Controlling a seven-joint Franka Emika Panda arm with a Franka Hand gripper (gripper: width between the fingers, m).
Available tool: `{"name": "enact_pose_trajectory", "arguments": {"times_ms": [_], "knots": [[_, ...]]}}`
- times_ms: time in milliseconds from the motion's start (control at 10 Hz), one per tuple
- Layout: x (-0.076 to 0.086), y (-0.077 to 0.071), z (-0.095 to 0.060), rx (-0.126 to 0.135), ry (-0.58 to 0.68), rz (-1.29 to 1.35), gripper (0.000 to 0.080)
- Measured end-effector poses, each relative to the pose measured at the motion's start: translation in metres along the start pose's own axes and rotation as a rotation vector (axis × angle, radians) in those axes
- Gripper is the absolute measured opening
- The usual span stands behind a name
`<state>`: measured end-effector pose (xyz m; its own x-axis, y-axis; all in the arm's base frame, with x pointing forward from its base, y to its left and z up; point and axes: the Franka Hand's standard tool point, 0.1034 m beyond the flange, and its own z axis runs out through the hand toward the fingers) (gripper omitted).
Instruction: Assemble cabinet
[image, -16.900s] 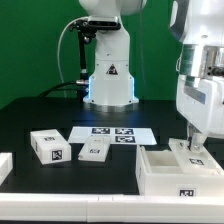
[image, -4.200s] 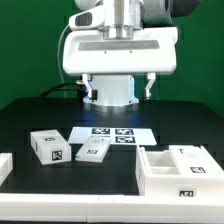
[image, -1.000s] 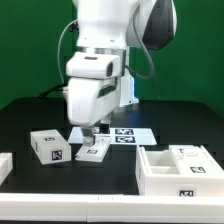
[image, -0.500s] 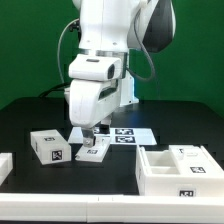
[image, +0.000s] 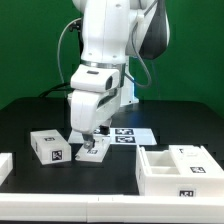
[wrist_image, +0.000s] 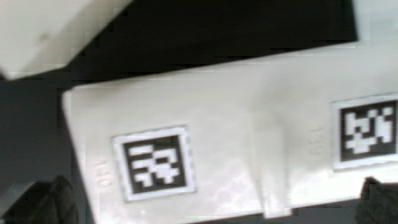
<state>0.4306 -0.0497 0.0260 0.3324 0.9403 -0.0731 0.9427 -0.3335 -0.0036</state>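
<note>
The cabinet (image: 175, 170) is the large white boxy body with inner dividers at the front of the exterior view's right. It stands apart from the arm. My gripper (image: 92, 143) is down over a small flat white panel (image: 94, 152) with tags, left of centre. In the wrist view the panel (wrist_image: 249, 120) shows two square tags and fills the space between my two dark fingertips (wrist_image: 36, 205), which stand apart on either side of it. The gripper (wrist_image: 205, 208) is open and holds nothing.
A small white tagged block (image: 50, 146) lies just to the exterior view's left of the panel. The marker board (image: 122, 133) lies behind the panel. Another white piece (image: 4, 166) shows at the far left edge. A white surface (wrist_image: 54, 35) fills one corner of the wrist view.
The arm left the cabinet, swung to the exterior view's left and has lowered the gripper onto the flat panel. The white tagged piece on the cabinet's right now sits lower; the other parts have not moved.
</note>
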Motion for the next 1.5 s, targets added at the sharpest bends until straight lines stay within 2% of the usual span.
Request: {"name": "enact_pose_trajectory", "arguments": {"times_ms": [200, 400, 600, 900, 1000, 1100, 1200, 1300, 1400, 1500], "knots": [[-0.001, 0.001, 0.001, -0.002, -0.001, -0.022, 0.0797], [-0.013, -0.004, 0.009, -0.016, -0.004, -0.111, 0.0797], [-0.015, -0.007, 0.016, -0.011, -0.010, -0.112, 0.0797], [-0.018, -0.007, 0.016, -0.011, -0.010, -0.095, 0.0769], [-0.018, -0.007, 0.016, -0.011, -0.010, -0.093, 0.0598], [-0.018, -0.007, 0.016, -0.011, -0.010, -0.089, 0.0598], [-0.018, -0.006, 0.016, -0.011, -0.010, -0.085, 0.0416], [-0.017, -0.006, 0.016, -0.012, -0.010, -0.091, 0.0281], [-0.010, -0.006, 0.013, -0.017, -0.014, -0.153, 0.0281], [0.000, -0.007, 0.009, -0.020, -0.013, -0.188, 0.0090]]}}
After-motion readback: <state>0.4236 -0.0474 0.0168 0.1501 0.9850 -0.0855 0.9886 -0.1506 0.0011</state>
